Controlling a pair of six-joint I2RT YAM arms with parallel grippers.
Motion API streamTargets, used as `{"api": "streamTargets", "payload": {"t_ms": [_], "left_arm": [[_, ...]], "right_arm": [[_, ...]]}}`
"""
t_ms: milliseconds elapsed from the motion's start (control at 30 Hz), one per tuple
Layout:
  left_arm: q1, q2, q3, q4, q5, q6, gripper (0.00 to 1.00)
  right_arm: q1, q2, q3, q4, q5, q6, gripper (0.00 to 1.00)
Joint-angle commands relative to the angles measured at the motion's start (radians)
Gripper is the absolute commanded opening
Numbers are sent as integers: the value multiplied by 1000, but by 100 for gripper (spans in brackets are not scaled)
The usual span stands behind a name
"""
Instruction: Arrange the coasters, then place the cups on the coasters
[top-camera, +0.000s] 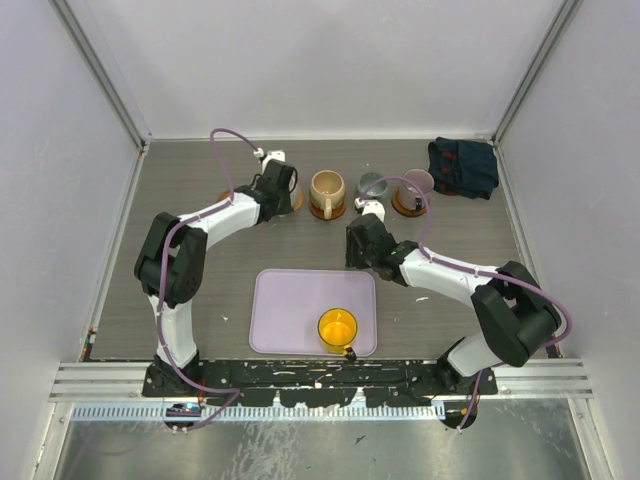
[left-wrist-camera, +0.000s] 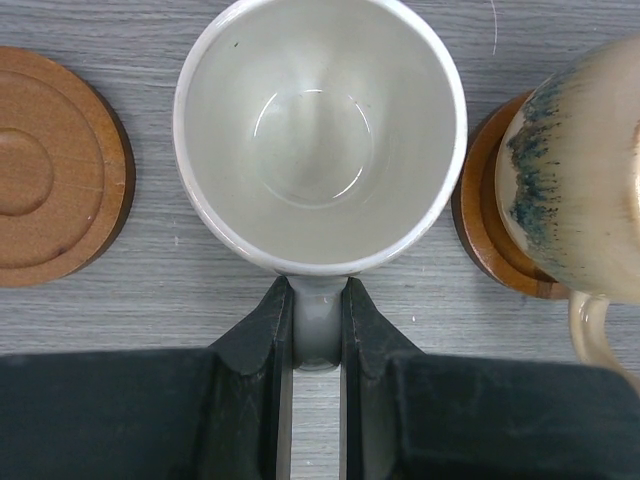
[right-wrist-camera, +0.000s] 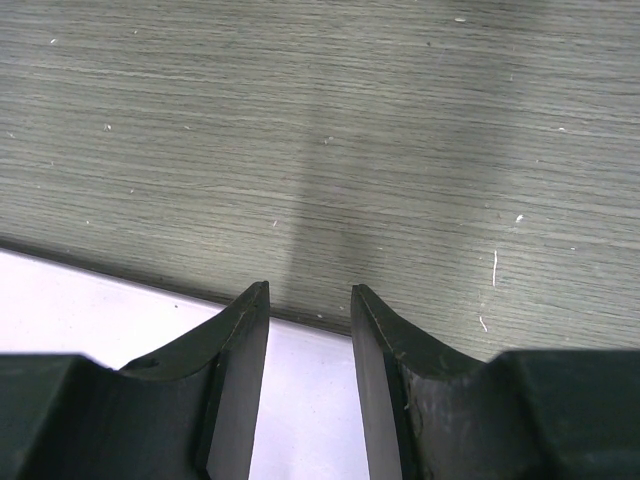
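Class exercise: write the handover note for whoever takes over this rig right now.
Left gripper: shut on the white cup by its handle; the cup is between a bare coaster and the tan cup, which is on its own coaster.
Right gripper: open, empty, over the tray edge.
Done: tan cup and mauve cup on coasters.
To do: white cup; yellow cup on the tray. Grey-green cup: coaster not visible.

The white and black left arm (top-camera: 210, 222) bends up from the bottom left and reaches to the upper middle. Its left gripper (left-wrist-camera: 318, 295) has dark jaws pinched on the handle of the cream-white round cup (left-wrist-camera: 320, 130). The white and black right arm (top-camera: 450, 272) reaches from the bottom right toward the middle. Its right gripper (right-wrist-camera: 310, 295) points down, jaws apart, holding nothing.
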Motion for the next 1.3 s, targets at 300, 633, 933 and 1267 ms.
{"api": "streamTargets", "payload": {"t_ms": [300,633,933,1267], "left_arm": [[11,-76,-23,-4,-70,-21,0],[11,-136,-92,85,-57,-24,0],[11,-195,-20,201,-48,24,0],[11,-159,-20,230,-26,-7,0]], "right_arm": [[1,-27,31,38,-3,12,43],[1,-36,25,37,0,16,44],[1,-46,13,46,2,20,44],[2,-61,0,47,11,25,43]]}}
